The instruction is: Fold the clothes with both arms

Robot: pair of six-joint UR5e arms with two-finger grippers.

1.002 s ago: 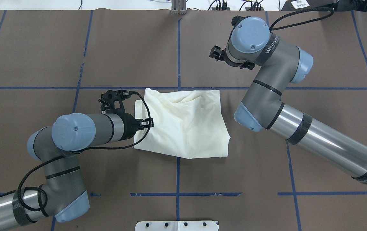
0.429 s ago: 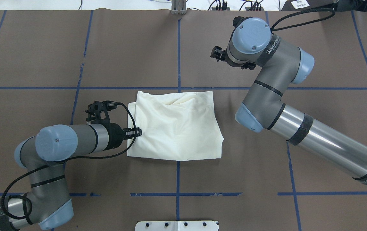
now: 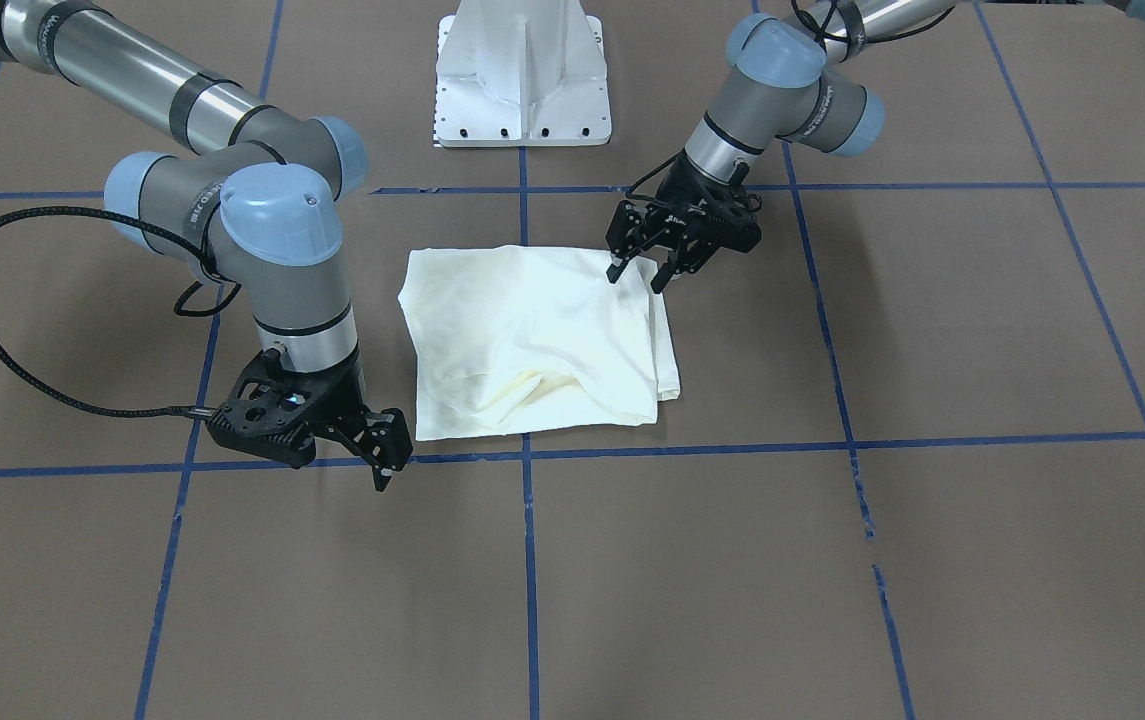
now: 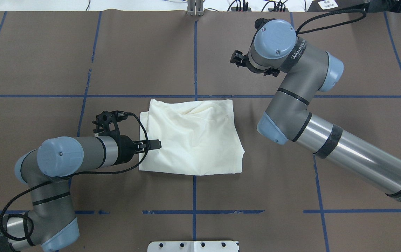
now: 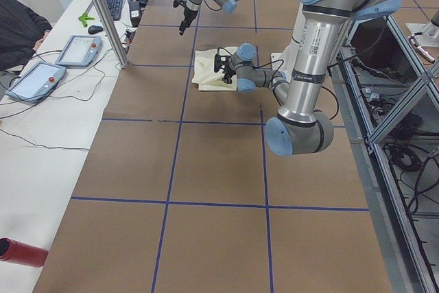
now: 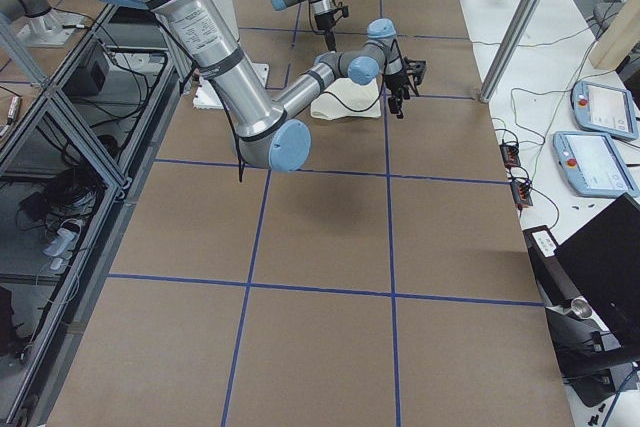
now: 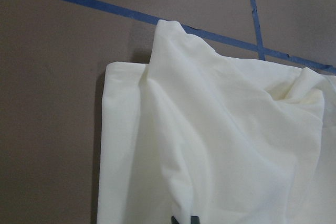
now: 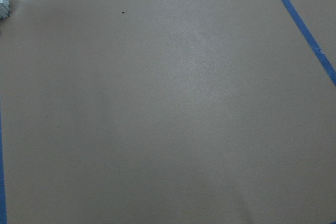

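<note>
The clothes are one cream shirt (image 4: 193, 140), folded into a rough square with the plain side up, lying flat at the table's middle (image 3: 532, 330). My left gripper (image 4: 153, 144) hangs just over the shirt's left edge. In the front-facing view its fingers (image 3: 637, 277) stand apart with no cloth between them, so it is open. The left wrist view shows the shirt's corner (image 7: 210, 129) and dark fingertips at the bottom edge. My right gripper (image 3: 390, 472) hovers above bare table beyond the shirt's far right corner, open and empty (image 4: 234, 58).
The white base block (image 4: 193, 246) sits at the near edge of the table. Blue tape lines (image 4: 195, 211) grid the brown table top. Beyond the table's far edge, teach pendants (image 5: 41, 66) and cables lie on a side table with an aluminium post (image 5: 103, 12).
The left gripper dragged the shirt a short way to the left, then its fingers spread and let the edge go. The shirt has lain still since. The right arm barely moved.
</note>
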